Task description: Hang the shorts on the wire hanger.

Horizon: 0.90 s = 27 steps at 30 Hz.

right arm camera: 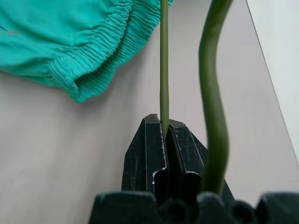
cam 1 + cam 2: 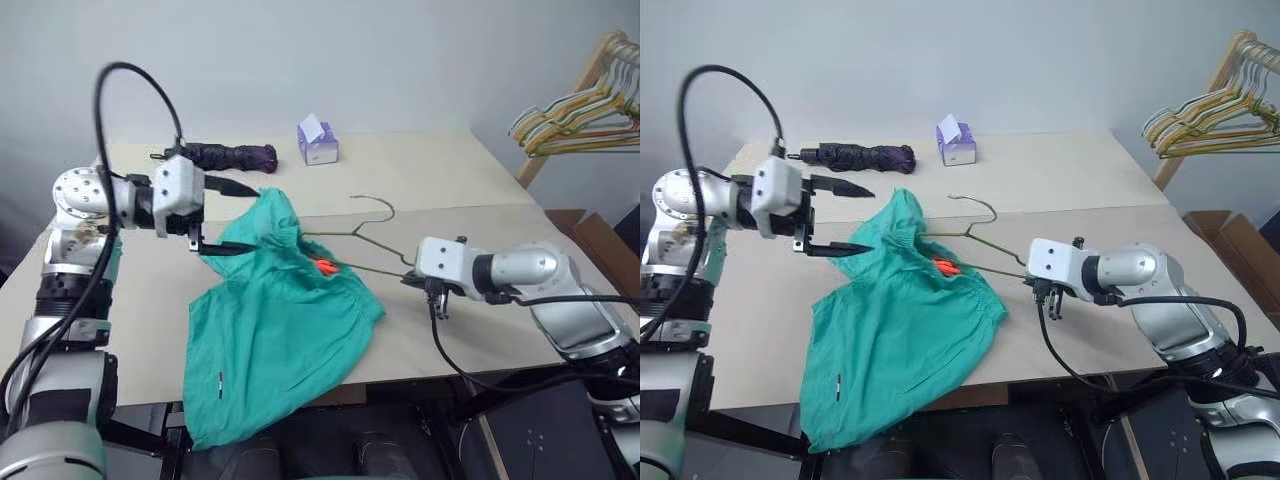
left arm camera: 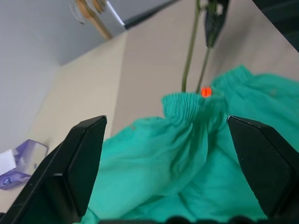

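Hanging off the table's near edge, the shorts [image 2: 275,340] have the wire hanger [image 2: 362,238] partly inside the waistband. My right gripper [image 1: 164,140] pinches its wire; my left gripper [image 3: 163,177] is spread wide, so I should catch the waistband squarely first.

Soft, even light; faint shadows, wrist close-ups slightly blurred

Shorts [image 2: 270,340] matt teal cloth, gathered waistband; wire hanger [image 2: 372,236] thin dull metal; table [image 2: 420,180] smooth matt.
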Each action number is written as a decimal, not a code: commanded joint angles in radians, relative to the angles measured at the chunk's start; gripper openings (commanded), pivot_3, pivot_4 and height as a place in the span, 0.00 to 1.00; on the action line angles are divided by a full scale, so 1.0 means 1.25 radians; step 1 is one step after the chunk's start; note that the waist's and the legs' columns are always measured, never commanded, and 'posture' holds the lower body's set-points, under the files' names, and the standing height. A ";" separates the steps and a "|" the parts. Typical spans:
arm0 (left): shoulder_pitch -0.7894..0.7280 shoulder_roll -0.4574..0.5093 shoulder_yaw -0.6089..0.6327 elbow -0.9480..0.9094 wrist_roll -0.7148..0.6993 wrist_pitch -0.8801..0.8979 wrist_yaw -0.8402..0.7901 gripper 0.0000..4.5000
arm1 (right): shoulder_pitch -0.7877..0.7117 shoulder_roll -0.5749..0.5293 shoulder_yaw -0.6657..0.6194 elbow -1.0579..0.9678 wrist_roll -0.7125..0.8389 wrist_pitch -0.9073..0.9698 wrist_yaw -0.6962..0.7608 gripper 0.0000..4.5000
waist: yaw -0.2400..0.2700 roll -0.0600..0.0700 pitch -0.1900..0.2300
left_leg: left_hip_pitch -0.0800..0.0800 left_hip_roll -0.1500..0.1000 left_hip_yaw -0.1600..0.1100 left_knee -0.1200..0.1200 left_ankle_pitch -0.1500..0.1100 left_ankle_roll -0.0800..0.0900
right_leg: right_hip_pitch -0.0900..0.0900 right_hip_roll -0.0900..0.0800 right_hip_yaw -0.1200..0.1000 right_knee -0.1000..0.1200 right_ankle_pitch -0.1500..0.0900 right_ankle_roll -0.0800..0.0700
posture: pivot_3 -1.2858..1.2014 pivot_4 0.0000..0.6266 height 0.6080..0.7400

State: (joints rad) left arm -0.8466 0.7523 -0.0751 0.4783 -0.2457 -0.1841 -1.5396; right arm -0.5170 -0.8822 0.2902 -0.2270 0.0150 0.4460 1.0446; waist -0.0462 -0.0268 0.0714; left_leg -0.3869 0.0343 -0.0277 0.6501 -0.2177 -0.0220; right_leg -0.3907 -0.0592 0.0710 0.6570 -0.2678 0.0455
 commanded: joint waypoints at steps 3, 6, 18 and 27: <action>-0.067 -0.049 -0.045 0.116 0.066 -0.127 -0.012 0.99 | -0.047 0.005 -0.005 -0.029 -0.004 -0.012 0.026 0.00 | 0.003 0.000 0.000 | -0.001 0.000 0.000 0.000 0.000 0.000 | 0.000 0.000 0.000 0.000 0.000 0.000 | 0.50 0.00 1.00; -0.093 -0.075 -0.064 0.176 0.088 -0.164 -0.028 0.99 | -0.056 0.005 -0.004 -0.047 0.001 0.001 0.041 0.00 | 0.002 0.000 0.000 | -0.001 0.000 0.000 0.001 0.000 0.000 | 0.000 0.000 0.000 0.000 0.000 0.000 | 0.50 0.00 1.00; -0.137 -0.094 -0.093 0.303 0.149 -0.294 -0.042 0.40 | -0.055 0.009 -0.025 -0.084 0.029 0.056 0.055 0.00 | -0.015 0.000 0.000 | -0.002 0.000 -0.001 0.001 0.000 0.000 | -0.001 0.000 -0.001 0.001 0.000 0.000 | 0.49 0.00 1.00; -0.143 -0.103 -0.077 0.306 0.129 -0.258 -0.040 0.01 | -0.060 0.005 -0.038 -0.097 0.072 0.088 0.072 0.00 | -0.019 0.000 0.000 | -0.002 0.000 -0.001 0.001 0.000 0.000 | -0.001 0.000 -0.001 0.001 0.000 0.000 | 0.49 0.00 1.00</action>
State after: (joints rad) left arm -0.9913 0.6238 -0.1988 0.8796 -0.0611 -0.5257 -1.5922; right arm -0.5645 -0.8743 0.2889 -0.3047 0.0674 0.5537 1.1230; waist -0.0697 -0.0268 0.0714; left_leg -0.3889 0.0344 -0.0292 0.6517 -0.2177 -0.0219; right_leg -0.3923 -0.0592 0.0703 0.6588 -0.2675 0.0451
